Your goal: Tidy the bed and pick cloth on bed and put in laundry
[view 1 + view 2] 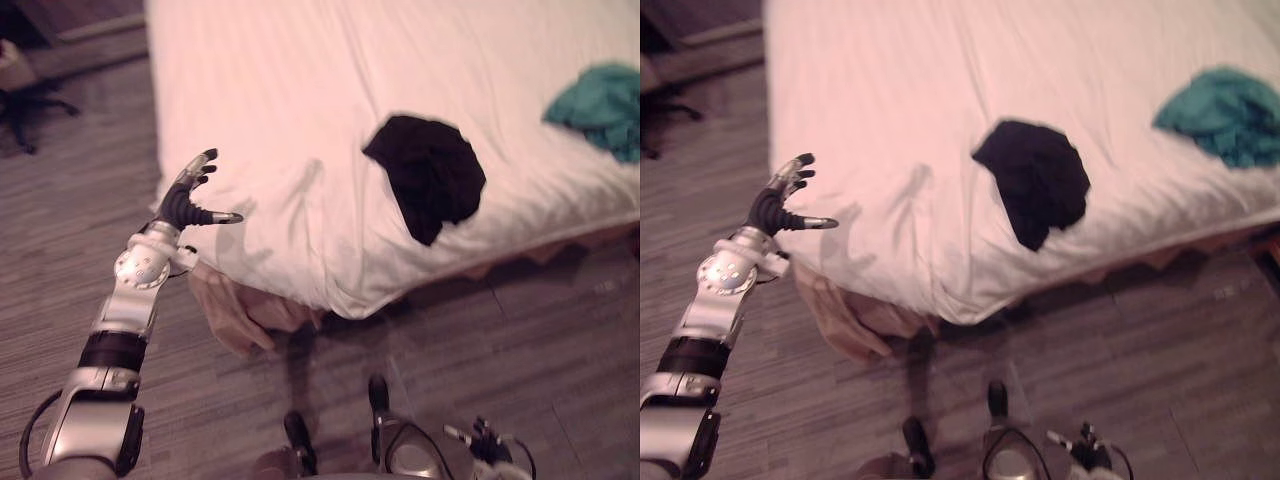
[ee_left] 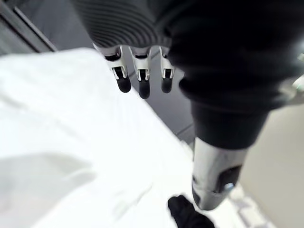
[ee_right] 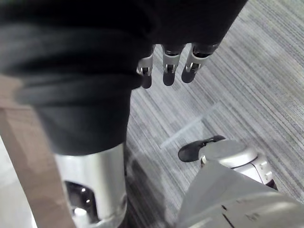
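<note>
While the right hand [image 3: 169,66] hangs over the floor [image 3: 247,71] short of the bed [image 1: 300,80], fingers loose and empty, the left hand [image 1: 190,195] hovers at the bed's near left corner, fingers spread, holding nothing. A black cloth [image 1: 430,175] lies on the bed by its near edge; a teal cloth [image 1: 605,105] sits farther back at the bed's right side.

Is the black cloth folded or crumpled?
Crumpled: the black cloth lies bunched in an irregular heap near the edge of the bed.
</note>
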